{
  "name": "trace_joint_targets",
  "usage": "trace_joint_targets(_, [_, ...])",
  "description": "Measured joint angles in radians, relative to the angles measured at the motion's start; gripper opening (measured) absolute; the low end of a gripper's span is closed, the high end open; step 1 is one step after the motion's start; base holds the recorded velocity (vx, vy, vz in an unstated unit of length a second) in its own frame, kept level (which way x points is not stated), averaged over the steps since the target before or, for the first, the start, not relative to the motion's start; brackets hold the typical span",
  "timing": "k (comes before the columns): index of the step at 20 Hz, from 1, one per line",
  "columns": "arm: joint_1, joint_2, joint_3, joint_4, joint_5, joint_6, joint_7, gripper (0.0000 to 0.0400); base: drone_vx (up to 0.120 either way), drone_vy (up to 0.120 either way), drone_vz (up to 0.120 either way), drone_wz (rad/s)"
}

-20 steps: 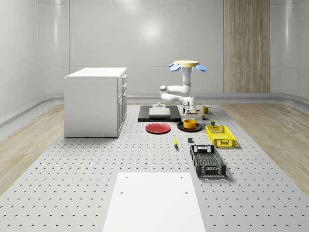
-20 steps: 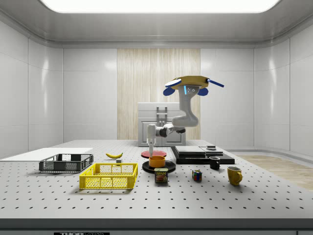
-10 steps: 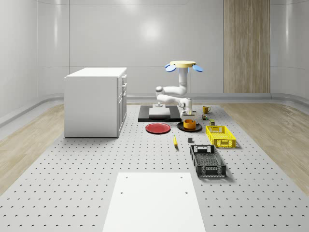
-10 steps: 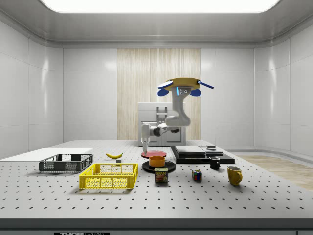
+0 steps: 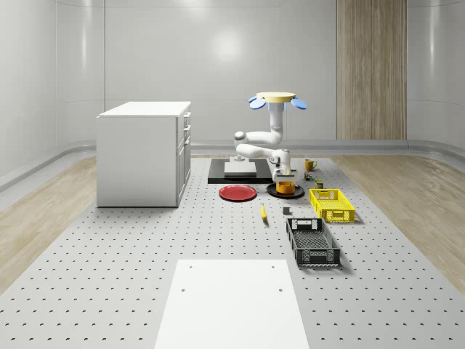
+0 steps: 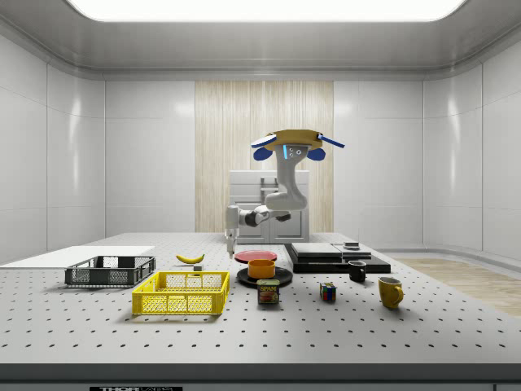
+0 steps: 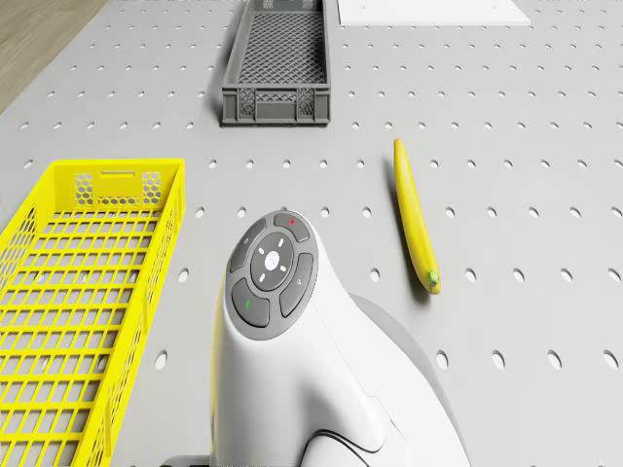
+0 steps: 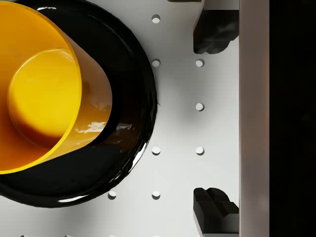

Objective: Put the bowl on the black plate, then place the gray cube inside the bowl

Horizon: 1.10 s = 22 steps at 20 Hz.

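Observation:
The orange bowl (image 5: pixel 285 187) (image 6: pixel 261 267) (image 8: pixel 44 94) sits upright on the black plate (image 5: pixel 272 192) (image 8: pixel 123 148). A small gray cube (image 5: pixel 287 211) (image 6: pixel 198 268) lies on the table between the banana and the dark crate. The drone (image 5: pixel 278 97) (image 6: pixel 286 143) hovers over the table behind the plate. My gripper (image 5: pixel 279 174) (image 6: pixel 231 242) (image 8: pixel 215 121) hangs just off the plate's rim, above bare table, open. Nothing is between its fingers (image 8: pixel 215 32).
A red plate (image 5: pixel 238 193), banana (image 7: pixel 414 219), yellow basket (image 7: pixel 78 292) and dark crate (image 7: pixel 277 58) lie around. A black slab (image 5: pixel 240 174) (image 8: pixel 291 118) is well away from the gripper. A white cabinet (image 5: pixel 145 153) stands at the whole-scene view's left. Mugs and a can (image 6: pixel 269 292) stand nearby.
The drone and arm have shifted toward the side view's left. The gripper has left its place right over the bowl and now hangs beside the plate. The bowl stays on the black plate.

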<state>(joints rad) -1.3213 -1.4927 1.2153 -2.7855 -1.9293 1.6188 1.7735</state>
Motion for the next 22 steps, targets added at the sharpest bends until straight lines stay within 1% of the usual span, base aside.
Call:
trace_joint_targets(8, [0.000,0.001,0.000,0.000,0.000,-0.001,0.000,0.0400,0.120,0.000,0.000,0.000])
trace_joint_targets(14, [0.001,0.002,0.000,0.000,-0.001,-0.001,0.000,0.0400,0.120,0.000,-0.113,0.000])
trace_joint_targets(17, [0.001,0.002,0.000,0.000,-0.001,-0.002,-0.001,0.0400,0.120,-0.013,0.000,0.000])
trace_joint_targets(19, [0.001,0.002,0.000,0.000,-0.001,-0.002,-0.001,0.0400,0.120,-0.120,0.000,0.000])
trace_joint_targets(22, [0.001,0.002,0.000,0.000,-0.001,-0.002,-0.001,0.0400,0.120,0.000,0.000,0.000])
